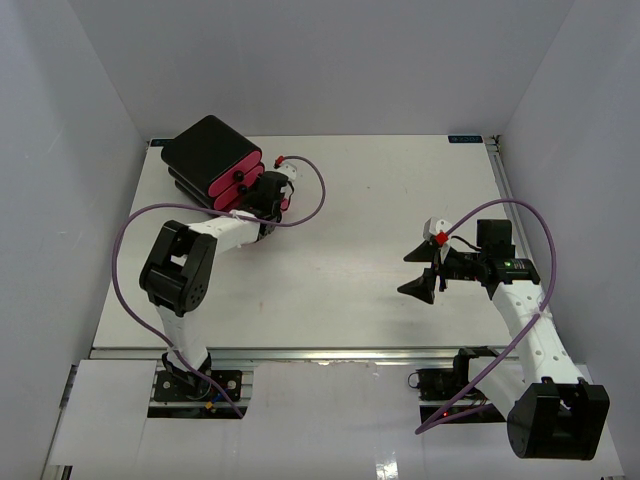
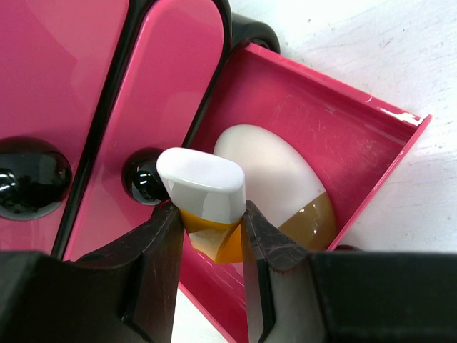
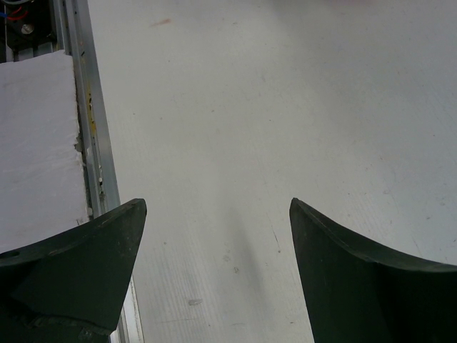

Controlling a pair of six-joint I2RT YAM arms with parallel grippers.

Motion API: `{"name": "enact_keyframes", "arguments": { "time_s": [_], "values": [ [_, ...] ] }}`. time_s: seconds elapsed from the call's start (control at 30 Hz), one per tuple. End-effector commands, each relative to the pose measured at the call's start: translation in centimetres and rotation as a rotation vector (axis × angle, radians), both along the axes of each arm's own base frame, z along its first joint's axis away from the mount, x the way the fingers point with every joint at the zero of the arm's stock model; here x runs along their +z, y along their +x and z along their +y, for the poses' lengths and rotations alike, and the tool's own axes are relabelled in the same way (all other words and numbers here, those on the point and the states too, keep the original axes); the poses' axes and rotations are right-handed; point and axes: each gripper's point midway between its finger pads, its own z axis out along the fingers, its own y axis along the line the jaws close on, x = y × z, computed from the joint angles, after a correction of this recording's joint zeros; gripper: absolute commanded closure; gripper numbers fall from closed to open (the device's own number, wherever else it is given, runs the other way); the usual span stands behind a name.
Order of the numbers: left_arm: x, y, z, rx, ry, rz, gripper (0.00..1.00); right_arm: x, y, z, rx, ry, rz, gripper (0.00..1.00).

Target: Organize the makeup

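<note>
Holding orange tube (image 2: 203, 194) clamped in my left gripper (image 2: 211, 216) over open drawer (image 2: 314, 128) | I'd lower beside puff (image 2: 264, 168) before releasing | right gripper (image 3: 218, 205) spread.

A black box (image 1: 205, 145) has glossy pink drawer fronts with shiny black round knobs (image 2: 32, 179). Its open drawer (image 2: 357, 143) is pink inside, and the white oval puff (image 2: 260, 168) in it has an amber-brown patch at one end. The left gripper (image 2: 211, 218) is black; the orange tube (image 2: 214, 243) has a white cap (image 2: 203, 182). The right gripper (image 3: 218, 204) is black too. Purple cables (image 1: 128, 235), white-and-black arms (image 1: 225, 228), plain white table (image 1: 380, 190).
</note>
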Motion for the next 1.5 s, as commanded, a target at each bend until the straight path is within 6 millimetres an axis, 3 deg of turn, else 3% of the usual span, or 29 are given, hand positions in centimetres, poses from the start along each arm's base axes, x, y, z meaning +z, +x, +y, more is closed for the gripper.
{"name": "enact_keyframes", "arguments": {
  "time_s": [0.0, 0.13, 0.27, 0.5, 0.73, 0.87, 1.0, 1.2, 1.3, 1.47],
  "values": [
    [0.6, 0.1, 0.5, 0.028, -0.024, -0.024, 0.68, 0.5, 0.2, 0.0, 0.007, 0.010, -0.040, 0.12],
    [0.3, 0.1, 0.7, 0.040, -0.018, -0.020, 0.60, 0.5, 0.2, 0.0, 0.007, 0.011, -0.043, 0.12],
    [0.6, 0.3, 0.7, 0.049, -0.027, -0.020, 0.42, 0.5, 0.2, 0.0, 0.007, 0.012, -0.041, 0.12],
    [2.6, 0.3, -0.4, 0.023, -0.108, -0.044, 0.25, 0.5, 0.2, 0.0, 0.005, 0.012, -0.041, 0.12],
    [6.4, -0.8, -2.5, -0.065, -0.203, -0.074, 0.23, 0.4, 0.2, 0.0, 0.005, 0.013, -0.039, 0.12],
    [8.7, -2.2, -4.0, -0.108, -0.329, -0.091, 0.31, 0.4, 0.2, 0.0, 0.004, 0.011, -0.040, 0.12],
    [9.3, -3.9, -4.1, -0.104, -0.416, -0.099, 0.62, 0.5, 0.2, 0.0, 0.005, 0.012, -0.042, 0.12],
    [5.3, -5.3, -4.2, -0.114, -0.477, 0.010, 0.75, 0.6, 0.1, 0.0, 0.006, 0.014, -0.045, 0.12],
    [3.0, -4.7, -3.8, -0.100, -0.472, 0.065, 0.78, 0.6, 0.0, 0.0, 0.006, 0.015, -0.048, 0.12],
    [1.3, -3.2, -2.5, -0.057, -0.449, 0.080, 0.79, 0.7, 0.0, 0.0, 0.008, 0.017, -0.051, 0.12]
  ]
}}
